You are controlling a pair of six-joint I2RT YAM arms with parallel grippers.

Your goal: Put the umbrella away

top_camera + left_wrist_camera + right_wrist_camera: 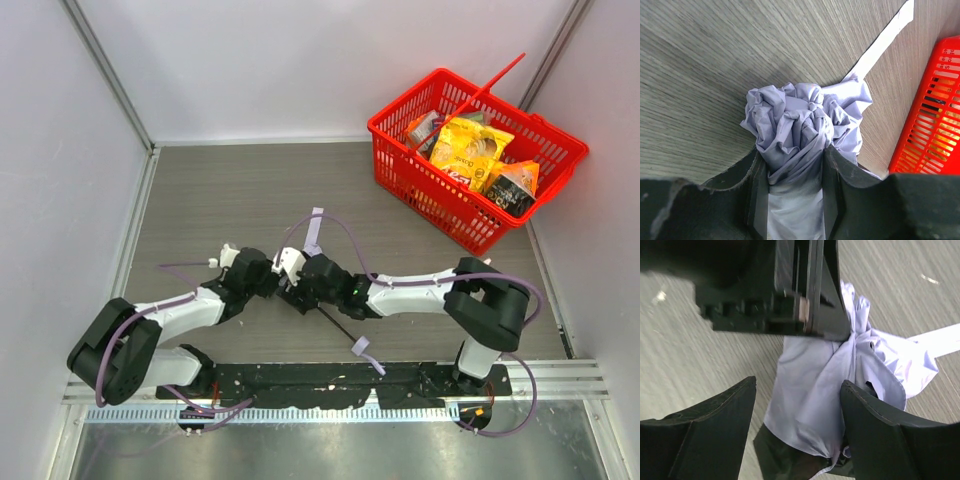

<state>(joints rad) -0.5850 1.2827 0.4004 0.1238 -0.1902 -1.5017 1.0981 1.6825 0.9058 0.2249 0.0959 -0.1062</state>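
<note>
- Umbrella (800, 125) is lying centrally, its shaft (336, 326) pointing near-right.
- Left gripper (795, 161) is clamping its bunched fabric (790, 117).
- Right gripper (797, 386) is moving, part open, straddling that fabric, equally near.

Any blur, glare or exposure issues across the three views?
Top external: even light, sharp, red basket tints the wall beside it pink. Left wrist: umbrella crisp, left hand nearly black. Right wrist: table grain smeared, small glints.
</note>
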